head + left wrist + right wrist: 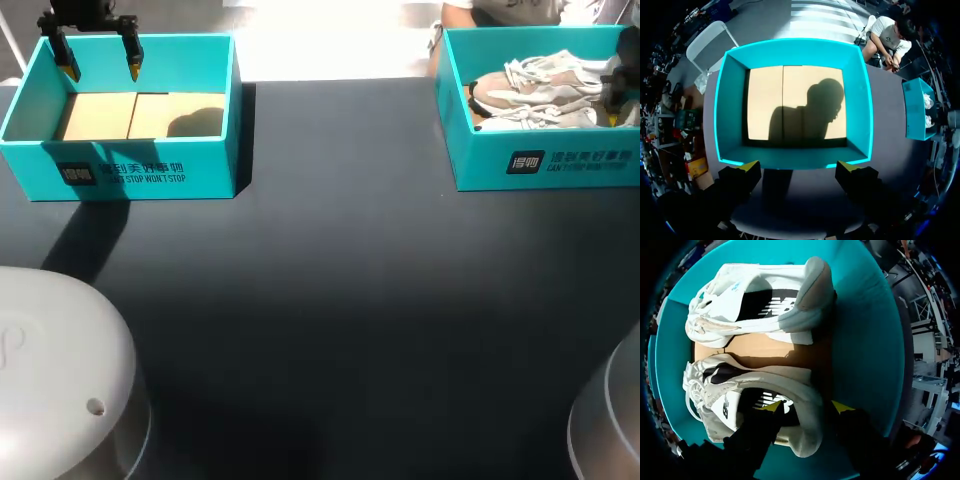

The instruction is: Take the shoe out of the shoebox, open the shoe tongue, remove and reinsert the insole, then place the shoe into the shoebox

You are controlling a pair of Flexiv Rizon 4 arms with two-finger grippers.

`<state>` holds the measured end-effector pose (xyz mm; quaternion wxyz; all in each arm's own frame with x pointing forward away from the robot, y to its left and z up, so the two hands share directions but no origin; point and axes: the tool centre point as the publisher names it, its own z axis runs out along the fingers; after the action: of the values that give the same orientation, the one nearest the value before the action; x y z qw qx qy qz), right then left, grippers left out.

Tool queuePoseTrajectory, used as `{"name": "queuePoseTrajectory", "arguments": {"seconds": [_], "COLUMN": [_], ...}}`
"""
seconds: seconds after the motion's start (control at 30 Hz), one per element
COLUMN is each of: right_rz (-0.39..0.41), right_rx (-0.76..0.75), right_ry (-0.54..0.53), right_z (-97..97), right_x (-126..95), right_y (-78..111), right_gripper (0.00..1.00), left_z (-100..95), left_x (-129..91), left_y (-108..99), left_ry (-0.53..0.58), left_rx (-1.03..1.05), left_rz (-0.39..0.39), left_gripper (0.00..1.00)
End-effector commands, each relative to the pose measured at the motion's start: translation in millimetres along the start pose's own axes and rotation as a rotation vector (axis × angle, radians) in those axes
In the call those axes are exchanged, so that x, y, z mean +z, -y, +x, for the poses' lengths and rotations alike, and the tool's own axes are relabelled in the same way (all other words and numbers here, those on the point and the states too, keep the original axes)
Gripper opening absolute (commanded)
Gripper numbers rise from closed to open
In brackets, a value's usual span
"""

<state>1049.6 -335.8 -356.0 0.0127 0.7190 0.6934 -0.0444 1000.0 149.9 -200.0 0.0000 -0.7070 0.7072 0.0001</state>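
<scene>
I count two teal boxes on the dark table (330, 300), two white shoes and my two claws. The left shoebox (135, 175) shows its tan cardboard floor with a shadow across it. My left claw (100, 62) hangs over its back wall, fingers spread wide and holding nothing. The right shoebox (540, 160) holds both shoes side by side.

From the head camera my right arm is only a dark shape at the edge. The right wrist camera fills that in: the right claw (807, 407) is parted and straddles the heel of the near shoe (740, 385), one tip over the dark lining, the other outside the heel and clear of it. The far shoe (765, 305) lies beyond. The left wrist camera shows the left shoebox just ahead of my fingers.
</scene>
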Motion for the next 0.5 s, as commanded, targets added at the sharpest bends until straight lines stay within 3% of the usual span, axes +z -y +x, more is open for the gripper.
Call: {"name": "queuePoseTrajectory", "arguments": {"seconds": [0.03, 0.1, 0.13, 0.17, 0.5], "right_rz": [0.015, 0.021, 0.024, 0.024, -0.032], "right_rx": [0.000, 0.007, 0.011, 0.011, -0.034], "right_ry": [0.011, 0.015, 0.020, 0.021, 0.001], "right_z": [2.8, 1.3, 0.9, 0.6, -4.5], "right_x": [6, 9, 10, 10, -35], "right_y": [-4.2, -3.6, -3.3, -3.1, 3.0], "right_gripper": [0.46, 0.27, 0.05, 0.00, 0.00], "left_z": [-0.1, -0.1, -0.1, -0.1, -0.1], "left_x": [0, 0, 0, 0, 0], "left_y": [0, 0, 0, 0, 0], "left_ry": [0.000, 0.000, 0.000, 0.000, 0.000], "left_rx": [0.000, 0.000, 0.000, 0.000, 0.000], "left_rz": [0.000, 0.000, 0.000, 0.000, 0.000], "left_gripper": [1.00, 1.00, 1.00, 1.00, 1.00]}}
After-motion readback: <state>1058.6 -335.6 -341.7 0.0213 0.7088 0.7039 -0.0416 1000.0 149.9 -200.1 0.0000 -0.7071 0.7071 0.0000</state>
